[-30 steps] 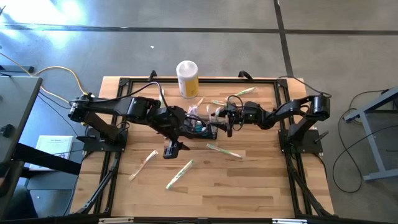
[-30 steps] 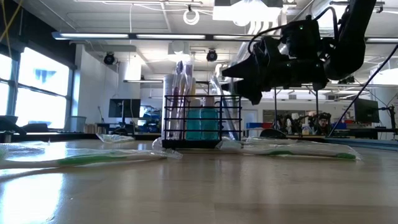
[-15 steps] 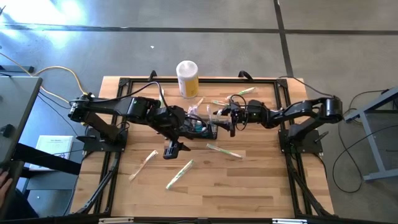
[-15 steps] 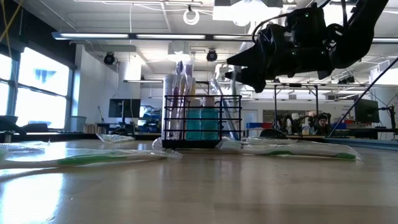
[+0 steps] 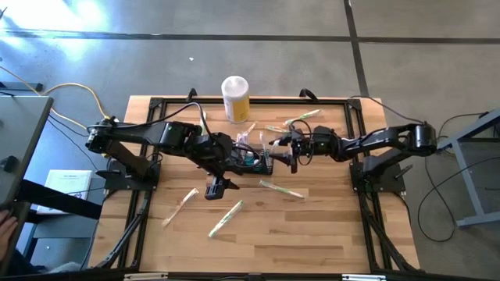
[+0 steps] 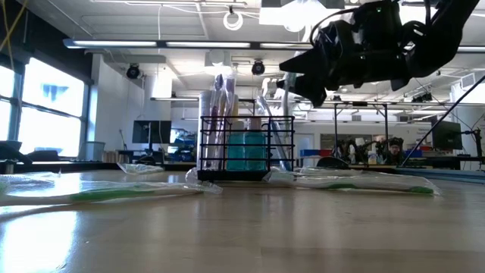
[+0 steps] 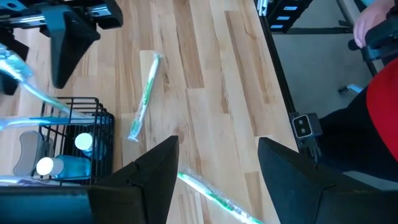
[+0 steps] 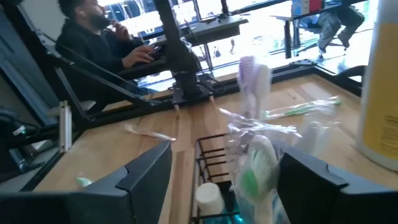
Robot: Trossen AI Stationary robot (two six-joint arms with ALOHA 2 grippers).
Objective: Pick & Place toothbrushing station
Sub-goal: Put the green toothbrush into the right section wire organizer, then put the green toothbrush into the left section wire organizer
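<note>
The toothbrushing station (image 5: 255,160) is a small black wire-mesh basket standing on its base mid-table. It holds teal containers and wrapped toothbrushes that stick up out of it. It also shows in the low view (image 6: 246,148), left wrist view (image 7: 68,143) and right wrist view (image 8: 214,158). My right gripper (image 5: 280,147) is open and empty, raised above and just right of the basket (image 6: 292,76), fingers pointing toward it (image 8: 227,165). My left gripper (image 5: 233,164) is open and empty at the basket's left near side, above the table (image 7: 217,146).
A tall yellow-and-white canister (image 5: 235,97) stands at the far edge. Wrapped toothbrushes lie loose on the wood (image 5: 280,188), (image 5: 226,218), (image 5: 180,206), (image 5: 306,115). A black frame (image 5: 156,102) rims the table. A person sits beyond the table (image 8: 93,18).
My right gripper has risen higher above the table beside the basket and crept slightly toward the table's right, its arm stretching out. The basket and my left gripper have kept still.
</note>
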